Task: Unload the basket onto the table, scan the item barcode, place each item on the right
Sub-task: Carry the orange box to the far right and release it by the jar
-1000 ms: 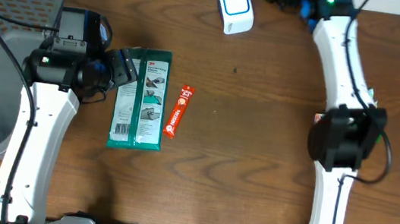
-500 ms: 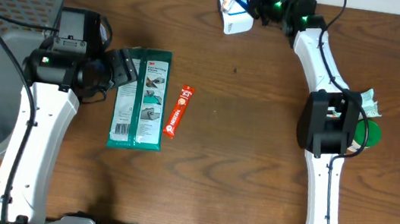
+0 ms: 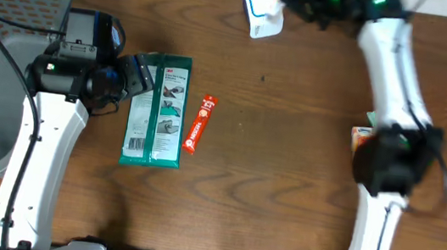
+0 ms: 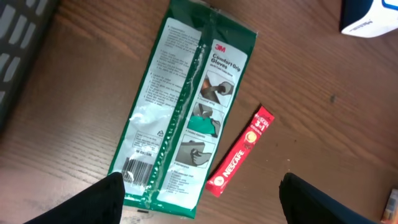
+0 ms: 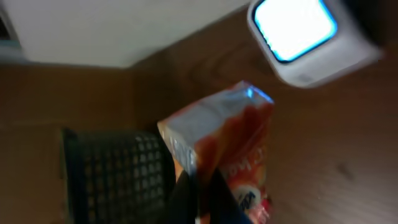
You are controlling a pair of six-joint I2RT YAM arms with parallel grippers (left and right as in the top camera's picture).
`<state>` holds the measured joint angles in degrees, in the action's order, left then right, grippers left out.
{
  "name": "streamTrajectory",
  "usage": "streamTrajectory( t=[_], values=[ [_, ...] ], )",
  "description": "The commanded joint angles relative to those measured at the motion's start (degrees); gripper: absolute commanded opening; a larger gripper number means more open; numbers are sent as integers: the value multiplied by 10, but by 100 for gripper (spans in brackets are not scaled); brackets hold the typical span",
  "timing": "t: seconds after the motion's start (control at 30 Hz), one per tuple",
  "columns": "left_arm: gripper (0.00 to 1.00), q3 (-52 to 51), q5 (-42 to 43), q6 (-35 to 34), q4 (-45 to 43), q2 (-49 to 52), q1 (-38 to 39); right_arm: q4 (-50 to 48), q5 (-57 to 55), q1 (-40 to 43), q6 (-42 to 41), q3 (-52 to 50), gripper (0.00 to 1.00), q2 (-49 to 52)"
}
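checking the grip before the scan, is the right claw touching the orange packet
Touching. The right wrist view shows the right claw closed on the lower edge of the orange packet, pinching it from both sides.

Overhead and blurred right wrist apparently share scanner (image 3: 262,9).

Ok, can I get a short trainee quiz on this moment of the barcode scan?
1. True or false: the right gripper holds a packet close to the lit scanner.
2. What lies on the table just beside the green glove pack?
A) a red coffee stick
B) a spoon
C) a bottle
3. Fill in: the left gripper hovers at the glove pack with its jaws ____.

Key: 1 true; 2 A; 3 open.
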<state>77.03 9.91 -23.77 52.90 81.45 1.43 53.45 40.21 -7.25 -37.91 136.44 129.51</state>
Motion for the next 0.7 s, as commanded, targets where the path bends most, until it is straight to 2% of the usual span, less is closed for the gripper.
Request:
streamTrajectory(
  t=[0.0,0.17,0.27,0.33,0.53,0.67],
  values=[
    [81,5,-3,4,2,-2,-2,122,-216,0,184,15,1,-165],
    [81,5,-3,4,2,-2,-2,319,-406,2,254,15,1,-254],
    [80,5,-3,4,2,-2,-2,431,-512,2,260,15,1,-272],
    [80,5,-3,4,2,-2,-2,439,-531,2,280,-8,1,-280],
    [80,5,-3,4,2,-2,-2,436,-539,7,269,-149,1,-281],
    [81,5,-3,4,2,-2,-2,391,-539,14,266,-261,1,-281]
  ],
)
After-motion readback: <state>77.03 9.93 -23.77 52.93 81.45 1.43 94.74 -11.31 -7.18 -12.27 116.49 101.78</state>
